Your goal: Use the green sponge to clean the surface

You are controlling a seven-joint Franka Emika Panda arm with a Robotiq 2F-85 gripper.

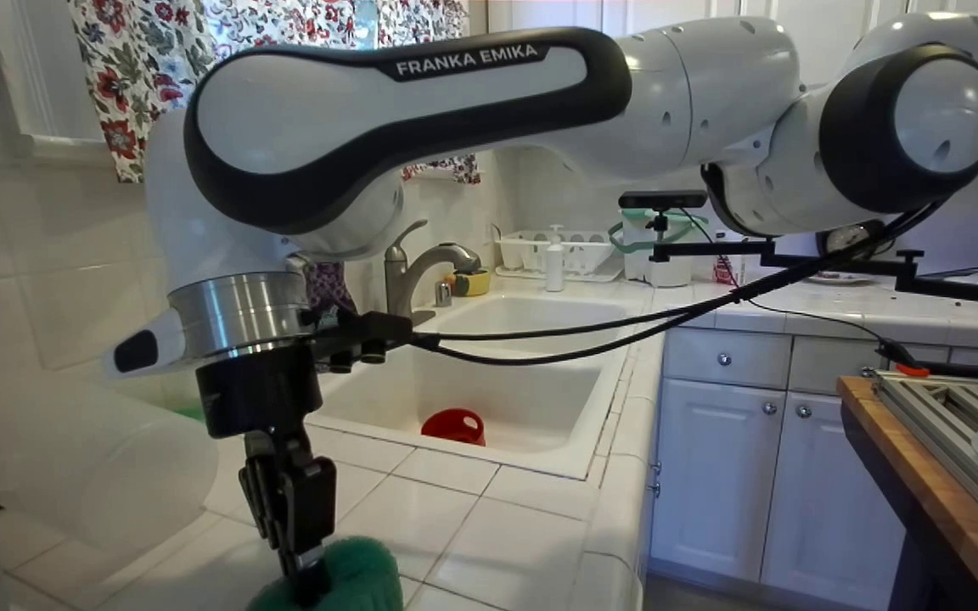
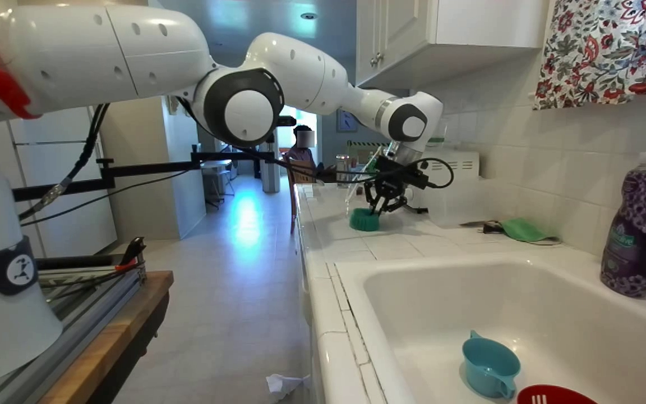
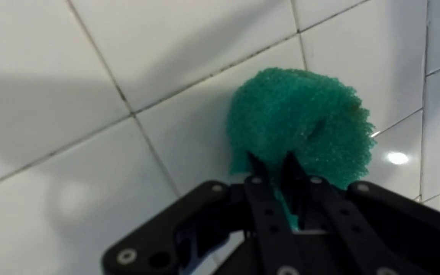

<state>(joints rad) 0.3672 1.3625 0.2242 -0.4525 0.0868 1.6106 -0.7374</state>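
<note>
Green and porous, the sponge is resting on the tabletop beside the sink, the nearly closed tool pinching it narrowly, probably risking slippage under hard scrubbing.

The sponge looks rough and matt, like open foam; the counter is smooth, glossy tile with dull, grainy grout. The gripper has a dull matt finish, and the collar on the arm is bare shiny metal, the arm's own shell glossy. The tap is satin metal, the sink smooth and shiny, the curtain printed cloth, the bench top wood with metal rails, the blue cup smooth plastic, the floor glossy
</note>
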